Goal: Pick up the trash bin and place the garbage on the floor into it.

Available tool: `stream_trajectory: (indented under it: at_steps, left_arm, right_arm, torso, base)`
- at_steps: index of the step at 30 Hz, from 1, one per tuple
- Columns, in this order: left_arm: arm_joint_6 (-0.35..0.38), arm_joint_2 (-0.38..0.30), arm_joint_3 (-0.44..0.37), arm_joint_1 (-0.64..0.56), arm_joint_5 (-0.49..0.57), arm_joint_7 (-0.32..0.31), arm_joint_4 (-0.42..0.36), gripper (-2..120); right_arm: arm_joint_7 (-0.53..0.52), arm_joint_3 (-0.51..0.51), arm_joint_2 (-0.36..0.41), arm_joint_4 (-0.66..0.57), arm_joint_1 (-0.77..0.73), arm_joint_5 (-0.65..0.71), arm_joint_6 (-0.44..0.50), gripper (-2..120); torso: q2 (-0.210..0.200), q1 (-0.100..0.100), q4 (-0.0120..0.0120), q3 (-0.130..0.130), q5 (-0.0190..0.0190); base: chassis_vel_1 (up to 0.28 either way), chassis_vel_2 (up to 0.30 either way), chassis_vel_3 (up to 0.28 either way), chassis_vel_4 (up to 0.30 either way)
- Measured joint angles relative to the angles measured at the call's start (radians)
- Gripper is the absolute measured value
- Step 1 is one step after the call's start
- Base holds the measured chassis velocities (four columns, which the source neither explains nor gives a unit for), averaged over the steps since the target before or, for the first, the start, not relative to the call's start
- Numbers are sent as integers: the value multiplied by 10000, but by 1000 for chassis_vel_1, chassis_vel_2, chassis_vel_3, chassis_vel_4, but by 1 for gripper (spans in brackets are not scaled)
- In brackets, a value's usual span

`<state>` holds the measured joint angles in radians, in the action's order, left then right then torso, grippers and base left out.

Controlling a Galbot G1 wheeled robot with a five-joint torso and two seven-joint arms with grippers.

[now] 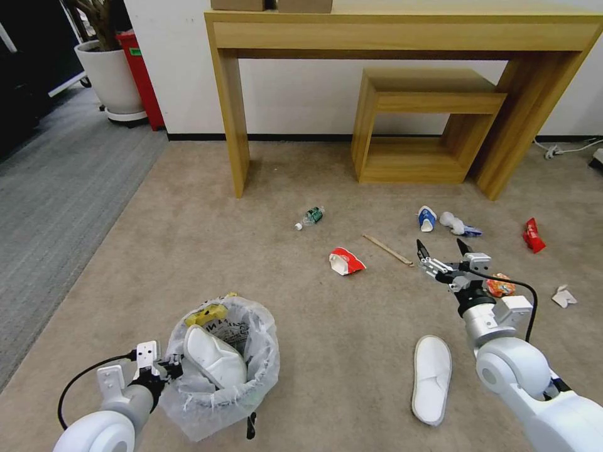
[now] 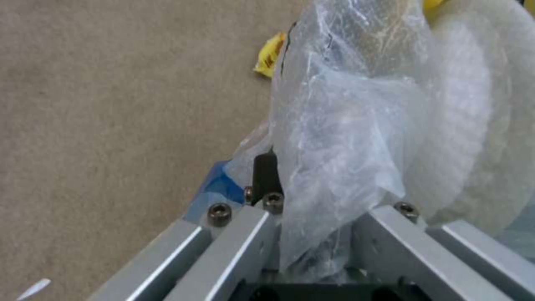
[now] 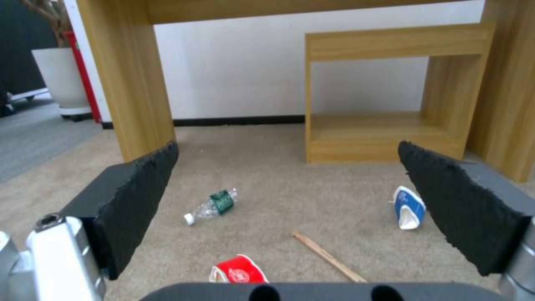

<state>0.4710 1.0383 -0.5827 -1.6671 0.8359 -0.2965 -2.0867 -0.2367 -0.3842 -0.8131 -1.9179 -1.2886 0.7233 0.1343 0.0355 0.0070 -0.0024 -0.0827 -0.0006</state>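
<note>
- The trash bin (image 1: 220,364) is gripped at its bag-lined rim by the left gripper (image 1: 164,367), low at the robot's left; in the left wrist view the plastic bag (image 2: 357,138) is seen pinched between the closed fingers.
- Whether the bin is lifted clear of the floor (image 1: 188,238) cannot be told.
- One white slipper (image 1: 212,356) and a yellow wrapper (image 1: 206,314) are already seen inside the bin, so collection is judged to be partly done.
- The right gripper (image 1: 445,253) is held above the carpet among the litter, its jaws spread wide and nothing held between them.
- Most of the garbage is judged to be still left, lying well apart in front of the wooden table (image 1: 402,37).
- Counted on the carpet: one green-labelled bottle (image 1: 311,216), one red cup (image 1: 345,261), one wooden stick (image 1: 387,249), one blue-white cup (image 1: 427,218), one crumpled tissue (image 1: 457,224), one red wrapper (image 1: 533,236), one orange wrapper (image 1: 500,285), one paper scrap (image 1: 563,296).
- A second white slipper (image 1: 431,378) lies just beside the right arm.
- Two grippers are counted, and one bin.
</note>
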Motion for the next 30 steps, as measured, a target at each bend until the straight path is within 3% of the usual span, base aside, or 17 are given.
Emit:
stream_trajectory:
  at_steps: [16, 30]
  left_arm:
    - [-43, 74, -19, -406, -289, 142, -110, 1]
    - [-45, 99, -15, -361, -274, 149, -135, 1]
  right_arm:
    - [-109, -4, 62, -148, 16, 35, -162, 100]
    - [-1002, -77, 117, -282, -132, 669, -802, 100]
  torso:
    - [1, 0, 0, 0, 0]
    - [1, 2, 0, 0, 0]
  base:
    - [0, 0, 0, 0]
    - [0, 0, 0, 0]
